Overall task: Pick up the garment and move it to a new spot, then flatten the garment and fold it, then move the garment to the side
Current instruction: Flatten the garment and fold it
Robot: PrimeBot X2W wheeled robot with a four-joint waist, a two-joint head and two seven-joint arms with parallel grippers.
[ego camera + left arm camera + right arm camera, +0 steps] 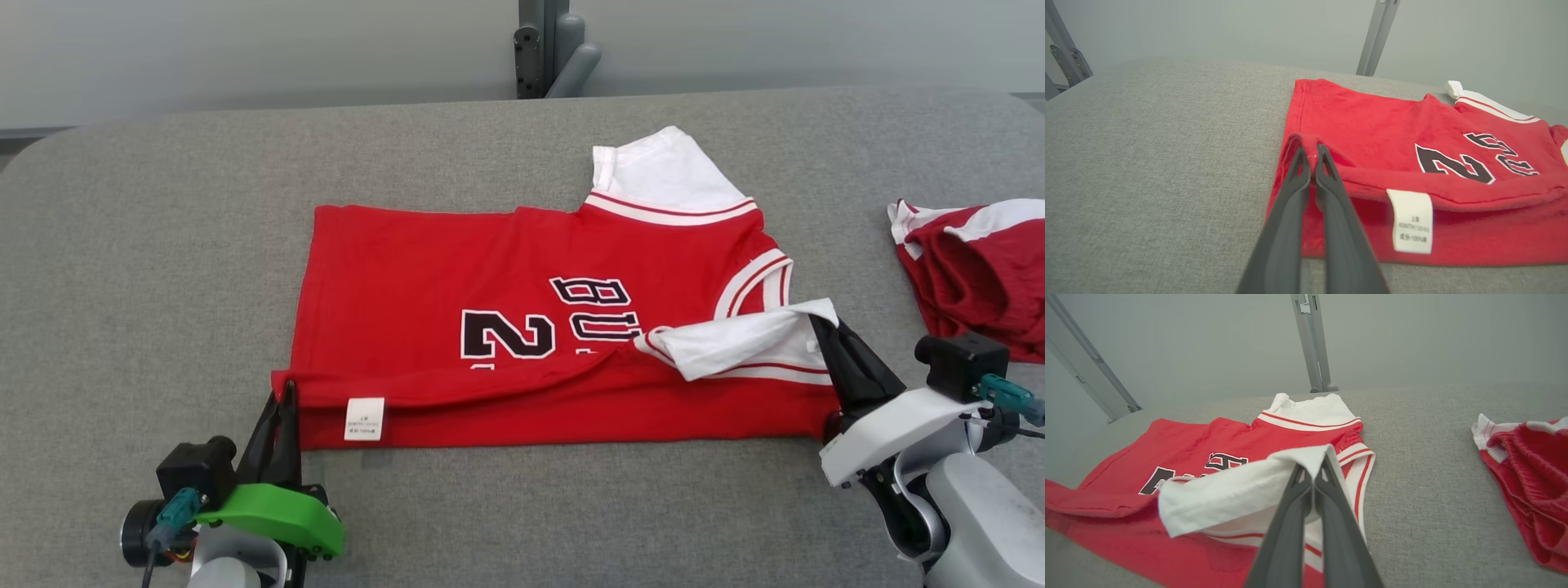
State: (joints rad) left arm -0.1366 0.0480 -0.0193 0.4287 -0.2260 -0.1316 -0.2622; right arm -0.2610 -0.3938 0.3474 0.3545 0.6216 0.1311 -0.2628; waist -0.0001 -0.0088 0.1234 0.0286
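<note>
The garment is a red jersey with white sleeves and black lettering, spread across the grey table. Its near long edge is lifted and rolled slightly over. My left gripper is shut on the garment's red hem corner at the near left. Pinched in my right gripper, which is shut, is the white sleeve at the near right, raised a little off the cloth. A white care label hangs from the lifted red edge.
A second red and white piece of clothing lies bunched at the table's right edge. A grey post stands behind the table's far side. Bare grey table surface stretches to the left and far side.
</note>
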